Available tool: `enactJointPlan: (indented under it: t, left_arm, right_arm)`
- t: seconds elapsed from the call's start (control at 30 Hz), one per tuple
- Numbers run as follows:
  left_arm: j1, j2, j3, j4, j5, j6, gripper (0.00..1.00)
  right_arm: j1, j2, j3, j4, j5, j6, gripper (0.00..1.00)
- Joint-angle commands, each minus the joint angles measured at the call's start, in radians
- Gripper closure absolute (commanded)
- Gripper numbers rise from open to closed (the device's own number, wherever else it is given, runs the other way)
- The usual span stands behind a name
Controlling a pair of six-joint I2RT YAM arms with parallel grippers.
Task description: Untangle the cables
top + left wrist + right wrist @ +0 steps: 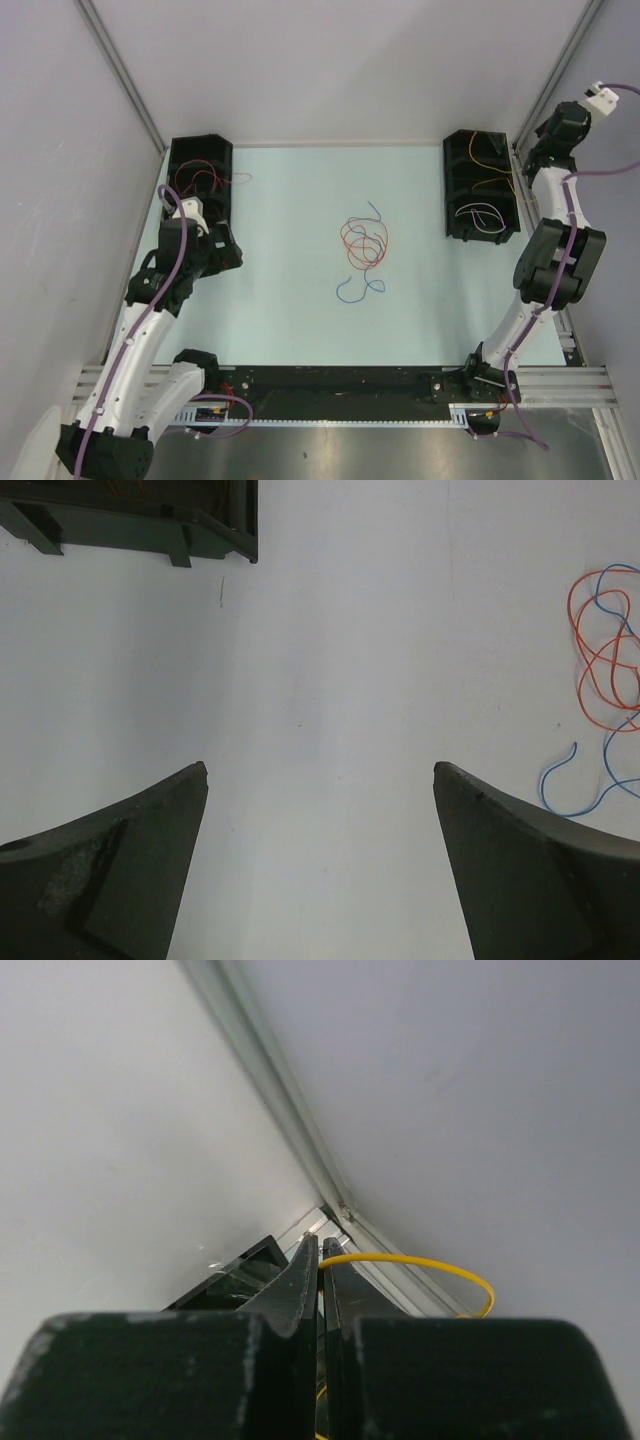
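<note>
A loose tangle of thin orange, red and blue cables (363, 245) lies in the middle of the table; the left wrist view shows the tangle (605, 650) at its right edge, with a blue end (575, 780) trailing out. My left gripper (230, 255) hovers over bare table to the left of the tangle, and the left gripper (320, 770) is wide open with nothing between its fingers. My right gripper (528, 155) is raised at the back right beside the right bin. In the right wrist view the right gripper (321, 1245) is shut on a thin yellow cable (420, 1260) that loops off to the right.
A black bin (200, 140) at the back left holds red and orange wires; its edge (130, 525) shows in the left wrist view. A second black bin (452, 190) at the back right holds yellow and white wires (480, 215). Enclosure walls and a metal corner post (270, 1090) stand close to the right gripper.
</note>
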Motion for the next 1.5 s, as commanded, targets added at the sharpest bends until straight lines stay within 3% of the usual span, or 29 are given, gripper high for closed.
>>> enactJointPlan:
  t: [0.0,0.2,0.63,0.87,1.47]
  left_arm:
    - [0.017,0.000,0.005,0.010,0.002,0.003,0.00]
    - [0.021,-0.002,0.005,0.010,0.005,0.005,0.00]
    - [0.020,-0.019,0.003,0.011,0.002,0.003,0.00]
    - [0.020,-0.014,0.003,0.010,0.000,0.002,0.00]
    - [0.023,0.008,0.005,0.008,0.000,0.002,0.00]
  right_arm:
    - [-0.050,-0.163,-0.102,0.212,-0.139,0.080,1.00]
    - [-0.057,-0.248,-0.107,0.223,-0.247,0.080,1.00]
    - [-0.017,-0.191,-0.090,0.200,-0.209,0.001,1.00]
    - [0.026,-0.105,0.011,0.160,-0.143,-0.082,1.00]
    - [0.032,-0.004,0.255,0.084,-0.176,-0.024,1.00]
